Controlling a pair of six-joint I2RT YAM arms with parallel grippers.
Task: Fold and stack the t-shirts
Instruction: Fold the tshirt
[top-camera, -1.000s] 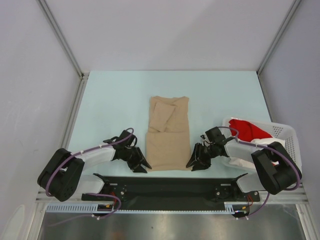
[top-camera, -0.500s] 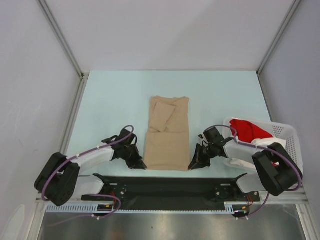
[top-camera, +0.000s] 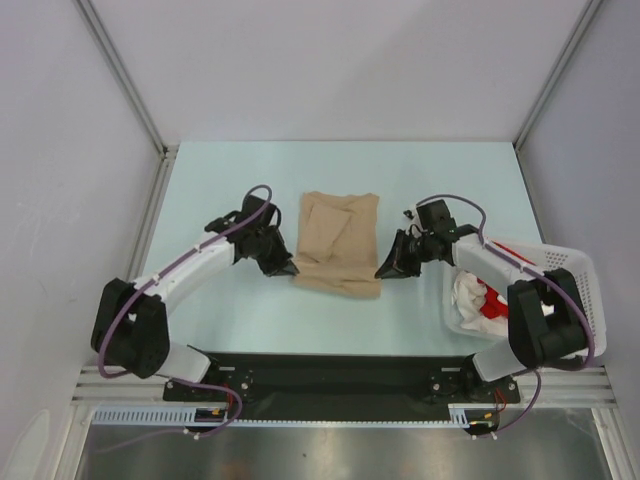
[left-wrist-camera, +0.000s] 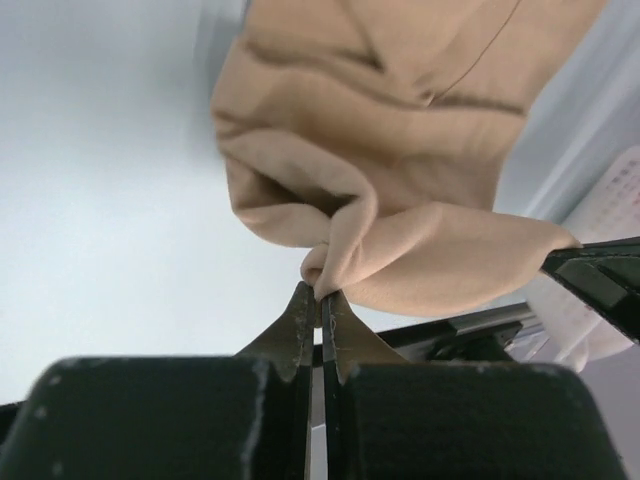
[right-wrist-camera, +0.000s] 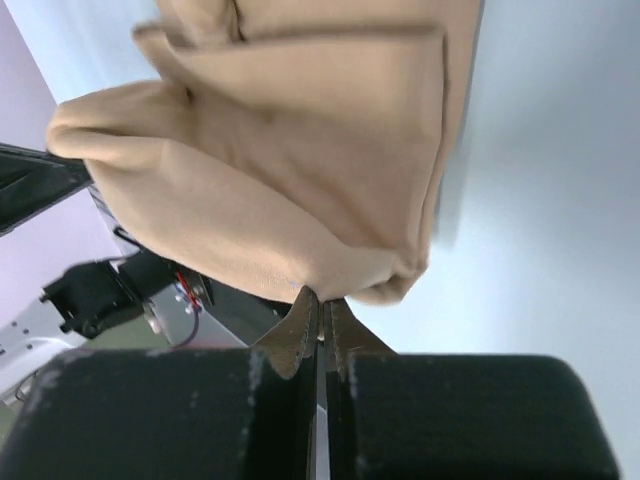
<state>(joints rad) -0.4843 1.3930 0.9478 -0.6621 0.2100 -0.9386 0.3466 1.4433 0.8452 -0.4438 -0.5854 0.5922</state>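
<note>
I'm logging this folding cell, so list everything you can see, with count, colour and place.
beige t-shirt: one, tan, mid-table, near hem held up
red t-shirt: one, red, crumpled in the basket
white t-shirt: one, white, in the basket beside the red
basket: one, white lattice, table's right edge
table: one, pale blue-green
left tool: one, black, shut on the beige t-shirt's left corner
right tool: one, black, shut on its right corner

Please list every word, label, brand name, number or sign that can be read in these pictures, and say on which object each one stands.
No text can be read in any view.
The beige t-shirt is plain, and the white basket and the table show no print.
Any marking on the black base rail is too small to tell.
</note>
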